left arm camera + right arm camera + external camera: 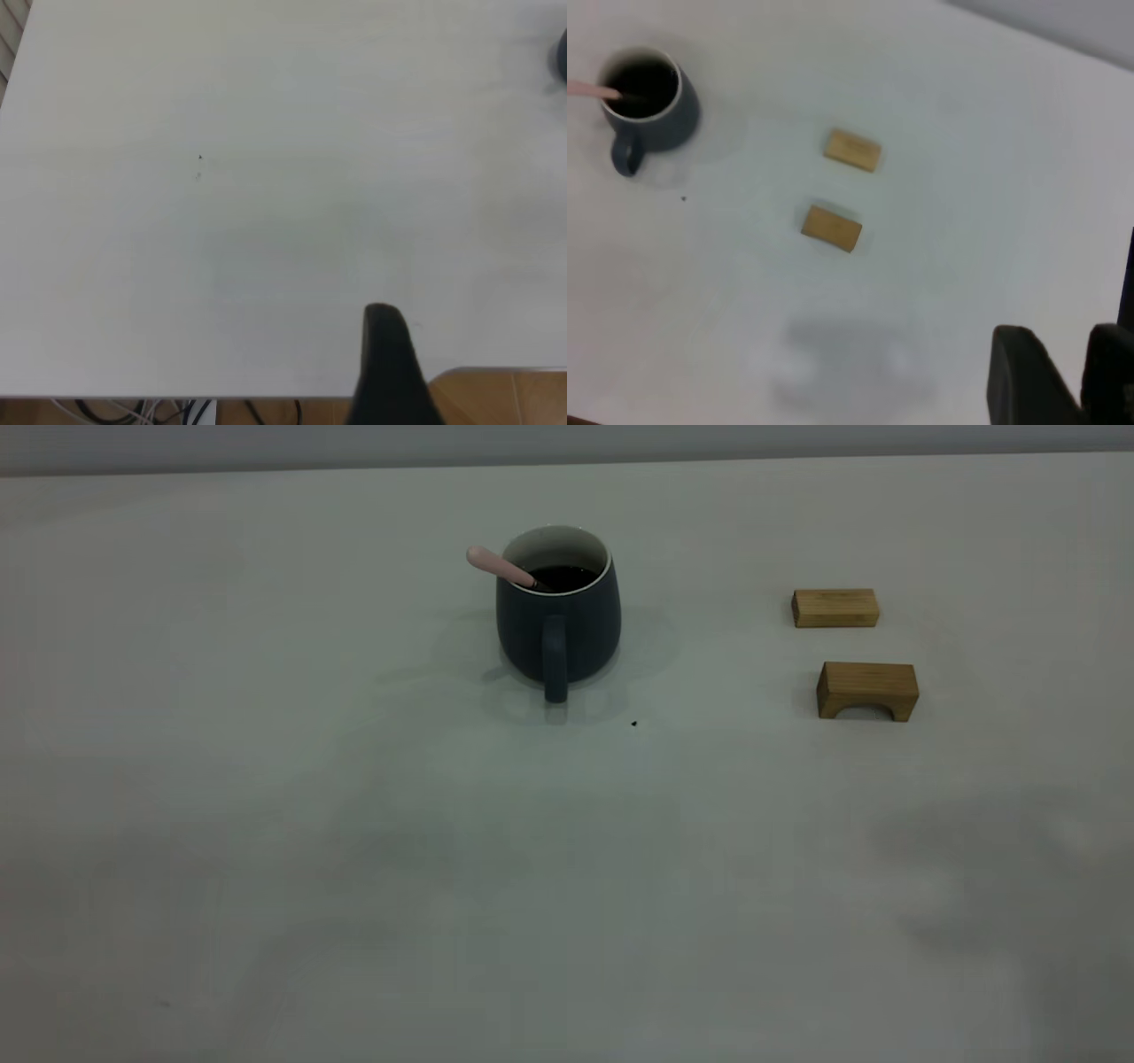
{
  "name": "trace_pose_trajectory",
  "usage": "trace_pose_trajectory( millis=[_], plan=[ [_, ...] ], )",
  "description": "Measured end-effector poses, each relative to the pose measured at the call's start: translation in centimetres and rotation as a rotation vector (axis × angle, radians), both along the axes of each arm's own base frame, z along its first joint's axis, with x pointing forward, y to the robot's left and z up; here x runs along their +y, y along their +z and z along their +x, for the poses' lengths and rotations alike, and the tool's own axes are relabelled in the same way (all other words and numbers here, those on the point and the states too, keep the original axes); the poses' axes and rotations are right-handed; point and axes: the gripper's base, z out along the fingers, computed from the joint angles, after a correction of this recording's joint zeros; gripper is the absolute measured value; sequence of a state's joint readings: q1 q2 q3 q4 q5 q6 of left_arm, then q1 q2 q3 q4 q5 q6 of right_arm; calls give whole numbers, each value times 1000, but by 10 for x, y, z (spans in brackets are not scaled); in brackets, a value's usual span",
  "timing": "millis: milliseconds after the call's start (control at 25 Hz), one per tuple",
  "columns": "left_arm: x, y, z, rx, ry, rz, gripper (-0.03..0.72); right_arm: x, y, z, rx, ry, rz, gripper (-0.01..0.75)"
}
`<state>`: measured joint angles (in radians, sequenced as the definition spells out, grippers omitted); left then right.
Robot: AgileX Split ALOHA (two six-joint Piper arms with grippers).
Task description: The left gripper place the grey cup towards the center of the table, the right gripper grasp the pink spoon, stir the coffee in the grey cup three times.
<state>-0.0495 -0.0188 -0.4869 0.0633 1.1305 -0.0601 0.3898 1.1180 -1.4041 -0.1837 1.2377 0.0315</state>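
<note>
Right gripper [1050, 376], well clear of the grey cup [558, 615], grip state indiscernible; pink spoon [500, 567] rests inside (stirring seemingly done).

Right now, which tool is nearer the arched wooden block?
Right, likely. The right tool looks across at the arched wooden block on its side of the table. The left tool is over the table edge, with the block outside its wrist view.
</note>
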Motion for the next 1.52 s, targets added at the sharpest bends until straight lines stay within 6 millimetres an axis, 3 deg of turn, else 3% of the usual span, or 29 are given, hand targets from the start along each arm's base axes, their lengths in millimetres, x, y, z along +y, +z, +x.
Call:
trace_pose_trajectory(
  millis=[280, 440, 560, 720, 960, 1080, 1200, 1520],
  plan=[
    [0, 0, 0, 0, 0, 0, 567, -51, 19, -105, -239, -112, 111, 205],
    [0, 0, 0, 0, 0, 0, 567, -73, 6, -171, -391, -239, 113, 210],
    [0, 0, 0, 0, 0, 0, 567, -77, -17, -203, -450, -310, 107, 214],
    [0, 0, 0, 0, 0, 0, 567, -76, -60, -218, -436, -365, 92, 217],
    [0, 0, 0, 0, 0, 0, 567, -70, -136, -198, -328, -338, 130, 225],
    [0, 0, 0, 0, 0, 0, 567, -65, -163, -188, -263, -314, 169, 227],
    [0, 0, 0, 0, 0, 0, 567, -64, -174, -186, -219, -306, 168, 231],
    [0, 0, 0, 0, 0, 0, 567, -63, -175, -186, -221, -305, 170, 236]
  ],
)
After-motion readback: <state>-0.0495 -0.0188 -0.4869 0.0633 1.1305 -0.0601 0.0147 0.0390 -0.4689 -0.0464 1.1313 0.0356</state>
